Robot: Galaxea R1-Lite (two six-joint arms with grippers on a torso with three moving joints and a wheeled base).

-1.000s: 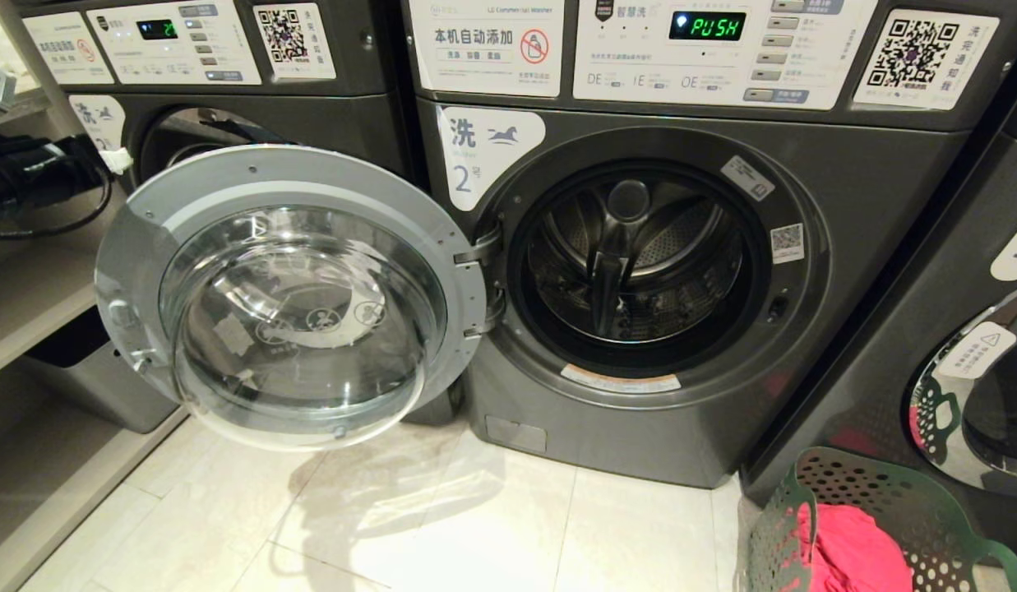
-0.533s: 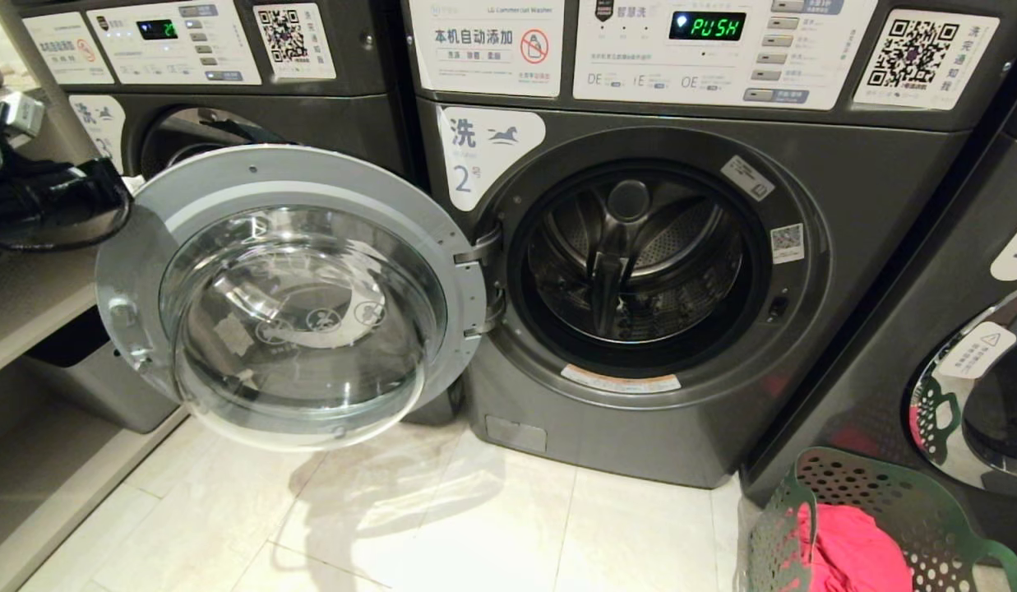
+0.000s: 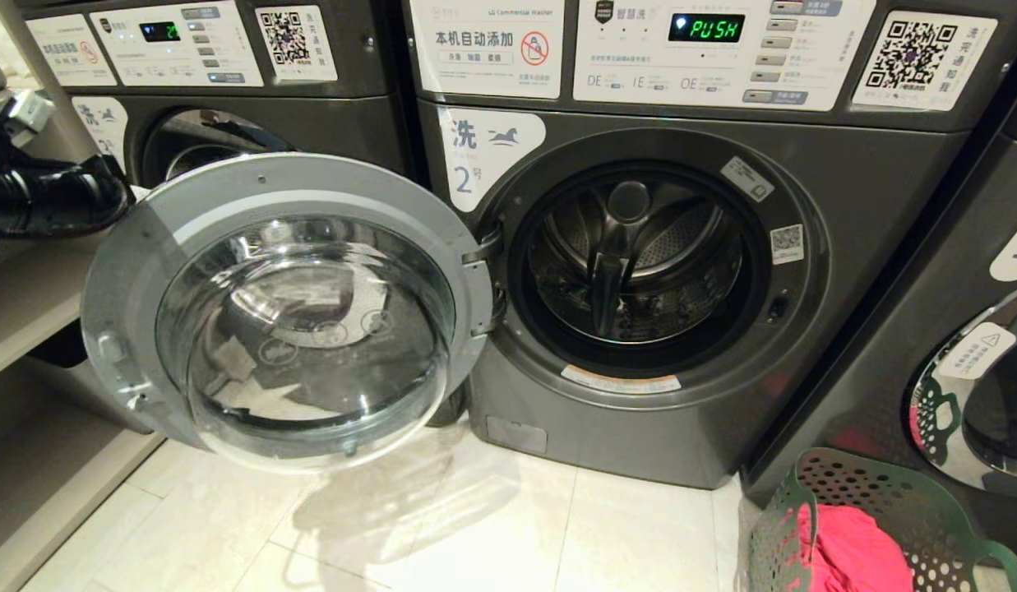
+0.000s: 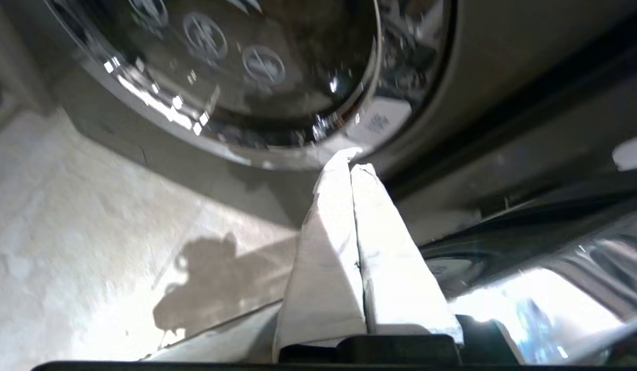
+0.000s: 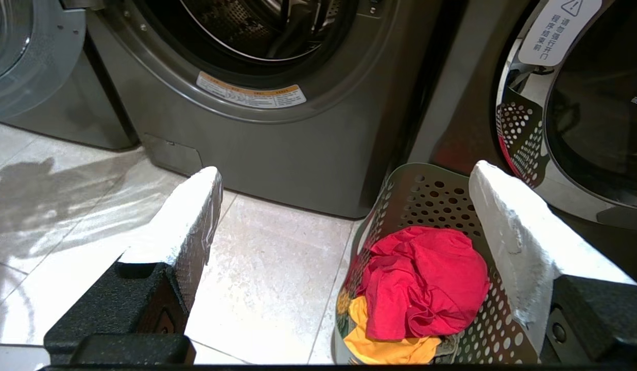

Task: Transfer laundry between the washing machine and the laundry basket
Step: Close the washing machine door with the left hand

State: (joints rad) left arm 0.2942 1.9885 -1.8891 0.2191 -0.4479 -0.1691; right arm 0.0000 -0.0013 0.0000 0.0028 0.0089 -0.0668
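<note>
Left gripper point(image 4: 351, 164): fingers pressed together, empty — at door point(image 3: 286, 312) edge.
Right gripper point(image 5: 344, 175): spread wide, nothing held.
Laundry point(image 5: 424, 281): red and yellow — in green basket point(image 5: 426, 193) beside open washing machine point(image 3: 640, 263).

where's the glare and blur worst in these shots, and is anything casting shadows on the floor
Head view: reflections streak the open door's glass, and the door throws a soft shadow on the floor tiles. Left wrist view: smeared and blurry, with a blown-out bright patch behind the shut left gripper. Right wrist view: sharp and evenly lit; the red laundry reads clearly.
</note>
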